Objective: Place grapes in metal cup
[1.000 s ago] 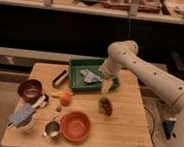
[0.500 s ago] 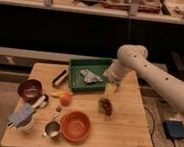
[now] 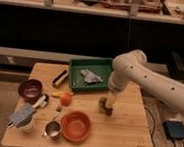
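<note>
**Jaws held above the grapes at centre frame**

Since the earlier frames, the arm (image 3: 150, 80) has been moved across from above the green tray's lower right corner, so that the jaws are now set directly over the grapes (image 3: 105, 109), just right of the frame's centre. The grapes themselves have not been shifted; they are seen as a small dark bunch on the wooden counter (image 3: 123, 135), partly covered from above by the jaws. No contact is made; the jaws are well above the bunch, but whether they are open or closed cannot be told.

The metal cup (image 3: 52, 129) is found at the lower left of the frame, upright, just beside the left edge of the orange bowl (image 3: 75, 125) and well apart from the grapes. A white mug (image 3: 25, 124) is placed further left, with a grey object laid across its top. A dark purple bowl (image 3: 30, 88) is seen at mid-left, and an orange fruit (image 3: 66, 99) lies between that bowl and the grapes. The green tray (image 3: 74, 81) is set at the counter's upper middle, with a crumpled pale item inside it.
</note>
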### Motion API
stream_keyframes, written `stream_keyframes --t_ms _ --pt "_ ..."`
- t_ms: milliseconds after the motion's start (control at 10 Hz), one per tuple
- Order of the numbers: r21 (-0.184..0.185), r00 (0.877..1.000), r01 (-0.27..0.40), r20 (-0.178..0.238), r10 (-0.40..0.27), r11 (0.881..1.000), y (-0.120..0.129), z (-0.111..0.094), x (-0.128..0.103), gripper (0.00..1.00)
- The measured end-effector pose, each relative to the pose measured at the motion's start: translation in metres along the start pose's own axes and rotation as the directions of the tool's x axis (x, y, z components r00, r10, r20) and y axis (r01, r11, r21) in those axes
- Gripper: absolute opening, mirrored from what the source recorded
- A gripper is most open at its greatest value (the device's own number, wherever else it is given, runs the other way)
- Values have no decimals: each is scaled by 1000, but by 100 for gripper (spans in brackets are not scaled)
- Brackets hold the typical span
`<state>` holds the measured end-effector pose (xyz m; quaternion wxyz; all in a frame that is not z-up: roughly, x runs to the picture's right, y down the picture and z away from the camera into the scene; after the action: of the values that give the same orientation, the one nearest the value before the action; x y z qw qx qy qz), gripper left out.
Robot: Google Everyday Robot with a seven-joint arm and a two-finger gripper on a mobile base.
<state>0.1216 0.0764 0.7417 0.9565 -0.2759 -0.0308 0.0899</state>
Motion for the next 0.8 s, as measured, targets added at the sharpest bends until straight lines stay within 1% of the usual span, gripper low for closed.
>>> stream_keyframes --t_ms 100,200,300,400,600,800 --pt "-3 999 -31 9 31 1000 9 16 9 80" --pt "-7 998 -61 32 61 998 16 30 19 80" --pt "-19 993 -89 77 90 996 22 40 24 80" --pt "-37 985 -108 134 112 993 29 47 29 80" --pt "-60 975 -110 187 119 992 33 49 27 80" --pt "-78 965 -117 227 132 990 37 52 31 80"
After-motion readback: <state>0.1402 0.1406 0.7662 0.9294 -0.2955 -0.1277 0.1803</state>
